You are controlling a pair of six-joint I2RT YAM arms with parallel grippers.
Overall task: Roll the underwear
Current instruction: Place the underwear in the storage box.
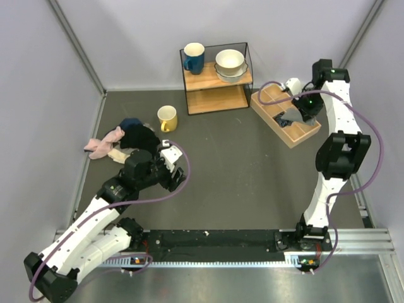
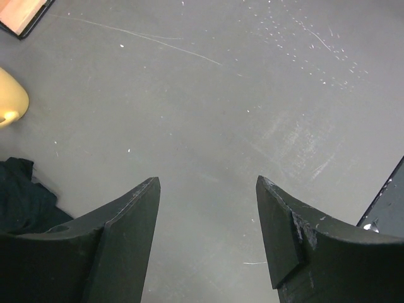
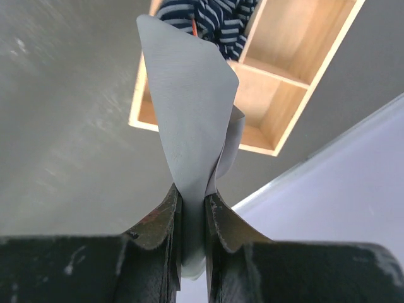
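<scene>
Only one underwear, pinched tight by right fingers over one wooden tray; left fingers spread.

Open mat mid-table; clothes pile, yellow mug, rack and wooden tray along its far side.

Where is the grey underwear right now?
The underwear is pinched in the right gripper, held over the wooden tray at the far right of the top view, close to a striped bundle lying in that tray.
</scene>
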